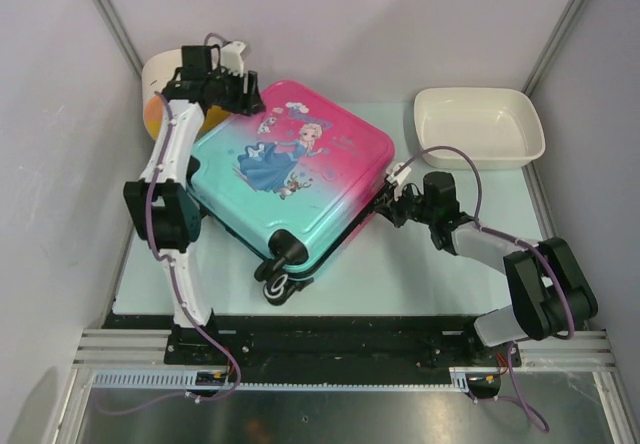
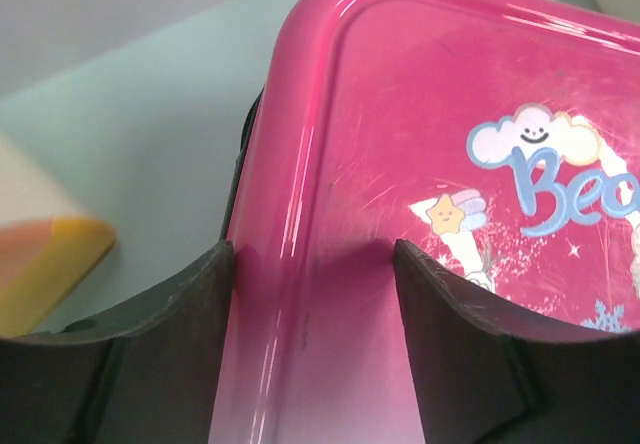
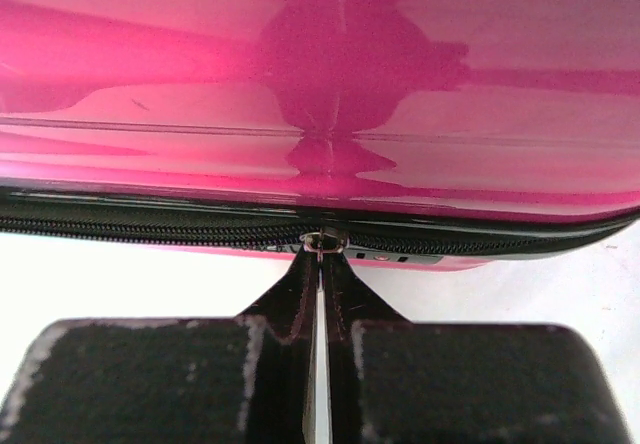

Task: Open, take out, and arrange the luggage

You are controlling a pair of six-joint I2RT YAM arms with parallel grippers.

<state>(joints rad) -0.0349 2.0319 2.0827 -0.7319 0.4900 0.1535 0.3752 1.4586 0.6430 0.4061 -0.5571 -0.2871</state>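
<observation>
While luggage (image 1: 300, 164) lies on the pale table (image 1: 420, 264), left hand (image 2: 315, 259) spreads, right hand (image 3: 320, 299) pinches zip (image 3: 150, 229).

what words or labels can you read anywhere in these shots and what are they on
"Bea": blue letters on the pink lid of the luggage, left wrist view; the word runs off the picture's edge, so the rest cannot be seen.
Small print beside the princess picture on the luggage, top view: too small to read.
White basin: no readable text.
</observation>
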